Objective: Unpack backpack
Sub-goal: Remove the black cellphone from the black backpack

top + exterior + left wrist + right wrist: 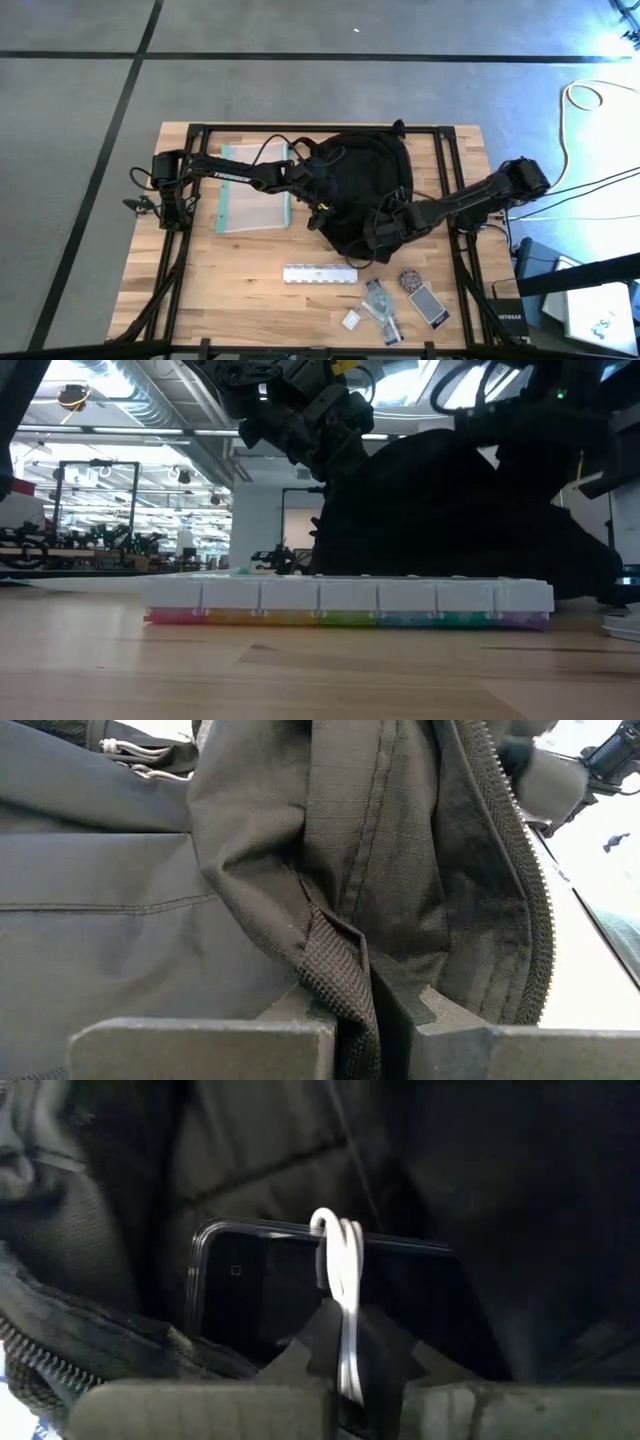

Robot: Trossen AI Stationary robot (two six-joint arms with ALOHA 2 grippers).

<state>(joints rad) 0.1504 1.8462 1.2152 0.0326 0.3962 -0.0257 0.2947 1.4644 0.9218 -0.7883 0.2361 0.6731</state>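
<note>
My right pincer [345,1380] is closed on a white cable [340,1270] lying across a dark phone [300,1290] inside the backpack [355,190]; my left pincer [350,1020] is clamped on a fold of the fabric by the zipper [535,890], holding the mouth open. The backpack — black, rounded, soft — sits mid-bench [250,270]. I judge it floppy and light — best gripped at the zippered rim.

bright ceiling lights, backlit low view, dim right wrist view
</note>
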